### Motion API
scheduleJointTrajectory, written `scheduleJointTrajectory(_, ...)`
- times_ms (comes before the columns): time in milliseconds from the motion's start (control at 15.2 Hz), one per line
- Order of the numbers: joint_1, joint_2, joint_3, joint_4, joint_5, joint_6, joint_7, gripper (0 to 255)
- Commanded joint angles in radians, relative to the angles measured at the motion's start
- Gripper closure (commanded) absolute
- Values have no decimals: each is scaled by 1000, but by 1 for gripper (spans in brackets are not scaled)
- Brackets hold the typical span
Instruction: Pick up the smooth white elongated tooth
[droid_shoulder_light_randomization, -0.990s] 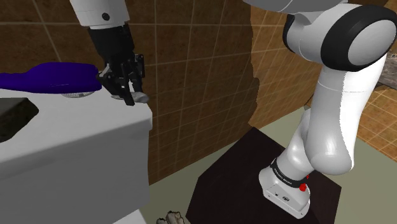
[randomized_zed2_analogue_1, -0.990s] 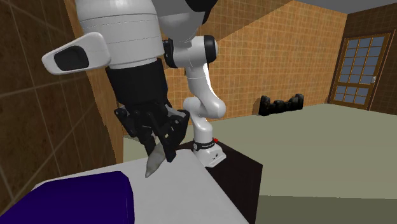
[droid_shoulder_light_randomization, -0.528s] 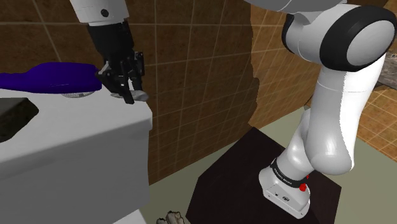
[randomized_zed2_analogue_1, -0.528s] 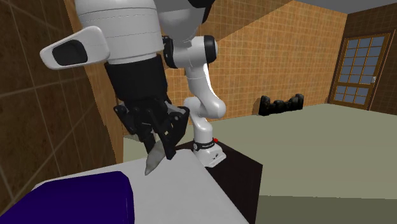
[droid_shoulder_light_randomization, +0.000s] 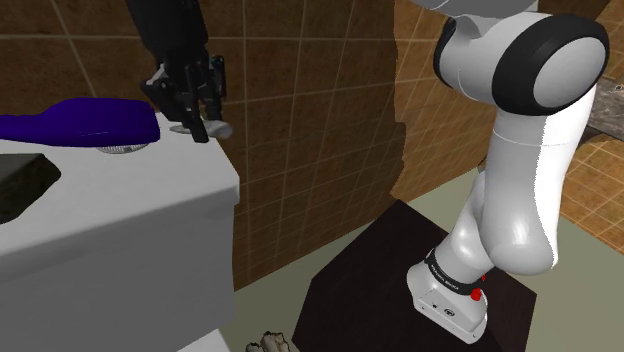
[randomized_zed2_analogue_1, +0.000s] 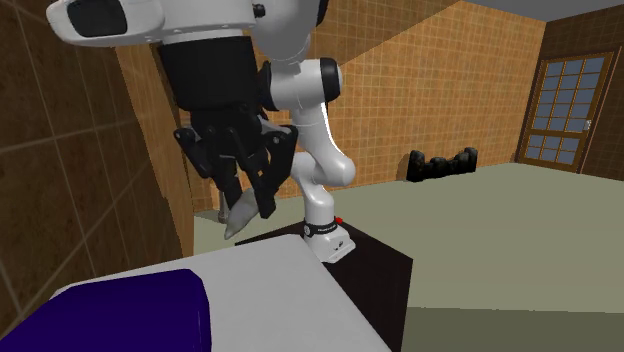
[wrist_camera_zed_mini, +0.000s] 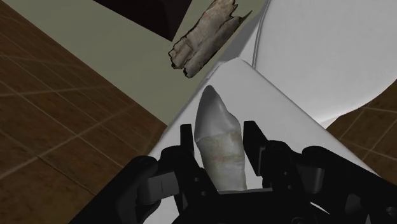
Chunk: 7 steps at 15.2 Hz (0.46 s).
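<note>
At the shoulder view's left, a purple thing (droid_shoulder_light_randomization: 85, 118) lies on the far part of the white counter (droid_shoulder_light_randomization: 130, 205), just beside where the work is going on. It has not shifted in the last second.

Right of it, the gripper (droid_shoulder_light_randomization: 200, 125) pinches the tooth (droid_shoulder_light_randomization: 218, 129) between its two black fingers (wrist_camera_zed_mini: 186, 145). The wrist view shows the pale, tapering piece clasped on both sides, with its pointed end sticking out past the fingertips. The change is in height. A second ago the tooth's tip sat at or just above the counter's right-hand edge. Half a second ago it had barely moved. Now the whole hand has risen, and in the second exterior view there is a plain gap between the tip and the white surface below it. The tooth has kept its angle in the grip and does not look to have slipped.

For the task, this suggests the pick is essentially done: the tooth is off the counter and carried by the gripper alone. What is left is likely only to hold the pinch steady and gain a little more clearance. The grip sits on the thicker end, so a tilt or jolt could work the smooth piece loose.

Farther right, the white arm (droid_shoulder_light_randomization: 520, 150) bends back to its base on the dark stand (droid_shoulder_light_randomization: 385, 275).
</note>
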Motion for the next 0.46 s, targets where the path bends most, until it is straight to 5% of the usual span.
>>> scheduleJointTrajectory(0,14,28,0,76,-11,-48,5,255)
scheduleJointTrajectory(396,47,87,-1,228,-33,-143,14,255)
